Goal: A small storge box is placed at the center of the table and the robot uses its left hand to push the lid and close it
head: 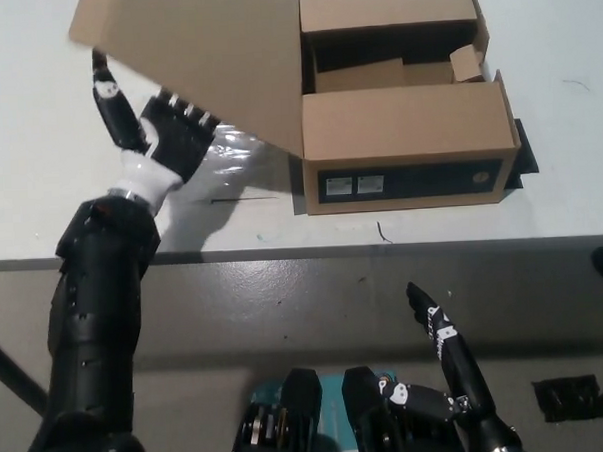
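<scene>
Cardboard is what the box (401, 102) is made of — plain brown, sitting near the middle of the white table (569, 164). Its top is open. Inside it looks dark, with a folded piece of brown card lying flat near the back and a small bent flap (465, 64) at the right side. Nothing else shows in there. The front wall has a black strip with two small pale labels (354, 187) on it.

A big lid (199, 55) hangs off the left side of the box, joined along the left edge. It is lifted up off the table and tilted, with its far end in the air.

Under that lid is the left hand (163, 142). Its fingers are spread apart and reach up beneath the lid, so the tips are hidden behind the card. The thumb (109, 104) sticks out at the left — it holds nothing.

Low at the bottom right is the right hand (453, 365), well away from the box, off the table. One finger points up; I cannot tell if the rest are curled in or not.
</scene>
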Robot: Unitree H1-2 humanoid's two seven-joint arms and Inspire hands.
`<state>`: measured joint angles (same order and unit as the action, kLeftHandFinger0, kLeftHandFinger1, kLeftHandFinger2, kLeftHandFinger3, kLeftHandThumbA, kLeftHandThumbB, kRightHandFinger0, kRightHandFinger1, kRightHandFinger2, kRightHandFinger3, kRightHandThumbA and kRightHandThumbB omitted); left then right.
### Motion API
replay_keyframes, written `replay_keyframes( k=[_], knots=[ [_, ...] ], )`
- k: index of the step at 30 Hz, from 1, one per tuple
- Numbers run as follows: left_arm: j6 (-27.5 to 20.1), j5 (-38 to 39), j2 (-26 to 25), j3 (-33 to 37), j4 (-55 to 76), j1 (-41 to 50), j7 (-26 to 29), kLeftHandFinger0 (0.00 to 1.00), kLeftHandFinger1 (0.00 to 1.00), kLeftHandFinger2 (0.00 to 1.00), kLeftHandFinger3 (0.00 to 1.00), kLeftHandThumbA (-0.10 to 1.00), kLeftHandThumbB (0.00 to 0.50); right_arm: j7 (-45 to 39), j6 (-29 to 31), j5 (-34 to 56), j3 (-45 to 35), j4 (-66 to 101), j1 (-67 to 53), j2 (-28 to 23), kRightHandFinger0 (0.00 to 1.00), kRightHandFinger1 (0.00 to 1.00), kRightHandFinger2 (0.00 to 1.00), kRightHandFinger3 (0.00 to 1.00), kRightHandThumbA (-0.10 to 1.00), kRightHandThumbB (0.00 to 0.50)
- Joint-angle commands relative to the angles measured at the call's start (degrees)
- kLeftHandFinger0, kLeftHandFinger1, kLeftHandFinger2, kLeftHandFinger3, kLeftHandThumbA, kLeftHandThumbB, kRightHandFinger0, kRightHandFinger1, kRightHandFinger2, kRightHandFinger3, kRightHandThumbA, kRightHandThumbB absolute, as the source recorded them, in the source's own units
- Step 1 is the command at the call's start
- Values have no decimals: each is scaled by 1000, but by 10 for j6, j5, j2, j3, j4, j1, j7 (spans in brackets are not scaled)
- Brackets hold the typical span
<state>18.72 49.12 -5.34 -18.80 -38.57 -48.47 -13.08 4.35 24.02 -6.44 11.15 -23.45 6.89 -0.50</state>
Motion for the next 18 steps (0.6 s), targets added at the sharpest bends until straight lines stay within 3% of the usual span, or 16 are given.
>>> replay_keyframes(
  k=[1, 6, 12, 18],
  knots=[
    [-14, -28, -1, 16, 42, -37, -29, 1000, 1000, 1000, 1000, 1000, 406, 5, 29, -2, 6, 16, 8, -1, 1000, 1000, 1000, 1000, 1000, 359],
    [-23, -110, 0, 97, 145, -23, -18, 1000, 1000, 1000, 1000, 1000, 414, 3, 29, -4, 9, 21, 2, -5, 1000, 1000, 1000, 1000, 1000, 364],
    [-41, -201, -2, 183, 227, -6, -3, 1000, 1000, 1000, 1000, 1000, 363, 2, 29, -1, 12, 20, -5, -4, 1000, 1000, 1000, 1000, 1000, 370],
    [-62, -282, -9, 267, 236, -5, -16, 1000, 1000, 1000, 1000, 1000, 401, 8, 29, -8, 12, 18, -2, -5, 1000, 1000, 1000, 1000, 1000, 381]
  ],
)
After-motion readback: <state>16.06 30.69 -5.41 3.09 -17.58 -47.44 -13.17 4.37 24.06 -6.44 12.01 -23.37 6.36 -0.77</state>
